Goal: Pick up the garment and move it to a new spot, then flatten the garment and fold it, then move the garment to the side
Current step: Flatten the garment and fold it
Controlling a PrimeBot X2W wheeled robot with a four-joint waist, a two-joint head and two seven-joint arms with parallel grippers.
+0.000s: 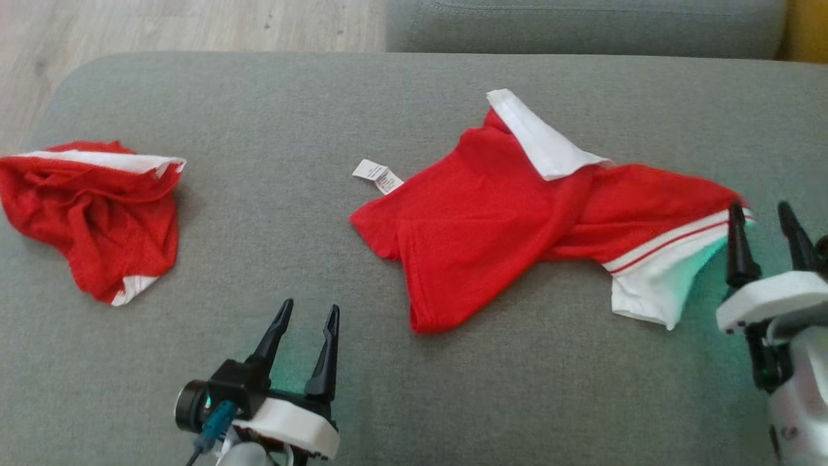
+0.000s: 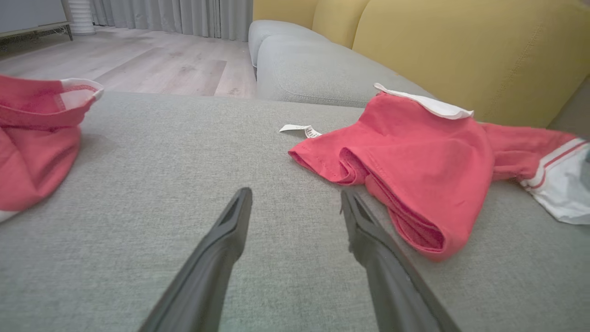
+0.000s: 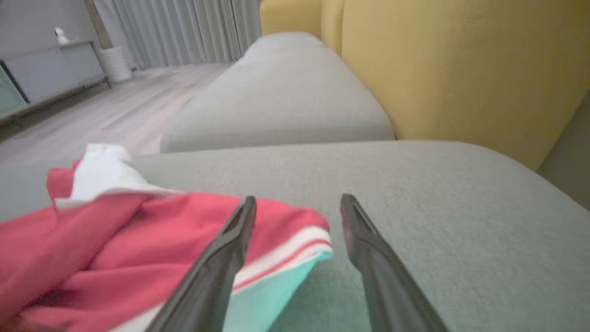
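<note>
Red garment [image 1: 491, 226] lies twisted. My left tool [image 1: 311, 305] and right tool [image 1: 760, 207] gape, empty. Risk, I judge: right tool catches only the sleeve hem [image 1: 647, 291], worsening the twist.

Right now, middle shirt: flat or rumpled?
Rumpled. The shirt lies twisted on the cushion, cloth doubled over at its near edge, white flap turned out.

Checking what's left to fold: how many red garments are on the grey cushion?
2. The spread garment lies centre-right, its striped end beside the right gripper; the bunched garment sits far left on the cushion. None seems hidden.
</note>
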